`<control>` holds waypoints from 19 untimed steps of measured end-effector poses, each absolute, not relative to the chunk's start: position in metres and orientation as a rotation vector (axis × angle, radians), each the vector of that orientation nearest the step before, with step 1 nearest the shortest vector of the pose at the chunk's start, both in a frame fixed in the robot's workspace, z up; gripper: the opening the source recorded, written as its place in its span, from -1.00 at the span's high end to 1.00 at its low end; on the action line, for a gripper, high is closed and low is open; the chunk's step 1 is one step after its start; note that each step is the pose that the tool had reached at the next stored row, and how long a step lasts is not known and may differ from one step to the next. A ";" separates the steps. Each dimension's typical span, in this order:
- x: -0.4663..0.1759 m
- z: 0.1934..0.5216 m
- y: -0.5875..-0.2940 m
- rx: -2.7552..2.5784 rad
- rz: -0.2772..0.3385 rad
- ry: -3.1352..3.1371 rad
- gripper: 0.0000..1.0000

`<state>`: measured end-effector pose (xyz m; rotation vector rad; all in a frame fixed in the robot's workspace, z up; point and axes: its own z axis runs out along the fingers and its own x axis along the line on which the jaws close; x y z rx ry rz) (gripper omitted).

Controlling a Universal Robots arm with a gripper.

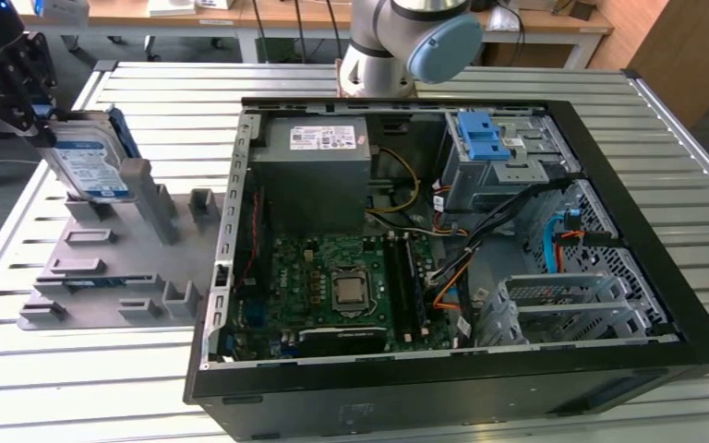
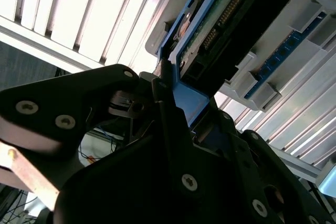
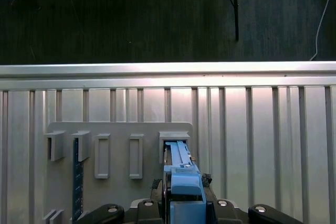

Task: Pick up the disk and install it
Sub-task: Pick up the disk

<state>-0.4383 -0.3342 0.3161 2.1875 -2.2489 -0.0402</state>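
Claw (image 1: 37, 120) sits at the exterior view's far left, pressed in on the blue carrier edge of the disk (image 1: 88, 164). In the second wrist view the blue frame looks pinched between the black fingers (image 2: 167, 124). The disk hangs right below the claw, upright with a slight tilt, its lower edge down among the posts of the grey holder (image 1: 108, 268). Risk one: the grip is on thin plastic at one end only, so the heavy metal body could swing or slip out on the lift. Risk two: a tilted pull may jam the lower edge against the posts and drag the holder. Well apart from the claw, toward the exterior view's right, lies the open case (image 1: 453, 392). Loose cables (image 1: 502, 217) run just beside the drive cage (image 1: 502, 171), and a blue bracket (image 1: 487, 138) sits at the cage, so the disk could snag going in.
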 end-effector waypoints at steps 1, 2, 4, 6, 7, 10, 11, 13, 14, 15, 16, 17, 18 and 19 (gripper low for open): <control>-0.438 0.317 -0.334 2.187 -0.040 -2.249 0.27; -0.438 0.317 -0.334 2.188 -0.040 -2.249 0.27; -0.438 0.318 -0.334 2.188 -0.040 -2.249 0.27; -0.438 0.319 -0.334 2.188 -0.040 -2.249 0.27; -0.438 0.319 -0.334 2.188 -0.040 -2.249 0.27; -0.438 0.319 -0.334 2.188 -0.040 -2.249 0.27; -0.438 0.320 -0.334 2.187 -0.040 -2.249 0.27; -0.438 0.321 -0.334 2.187 -0.040 -2.249 0.27; -0.438 0.321 -0.334 2.188 -0.040 -2.249 0.27; -0.438 0.321 -0.334 2.188 -0.040 -2.249 0.27; -0.438 0.322 -0.334 2.187 -0.040 -2.249 0.27; -0.438 0.322 -0.334 2.188 -0.040 -2.249 0.27; -0.438 0.323 -0.334 2.188 -0.040 -2.249 0.27; -0.438 0.323 -0.334 2.188 -0.040 -2.249 0.27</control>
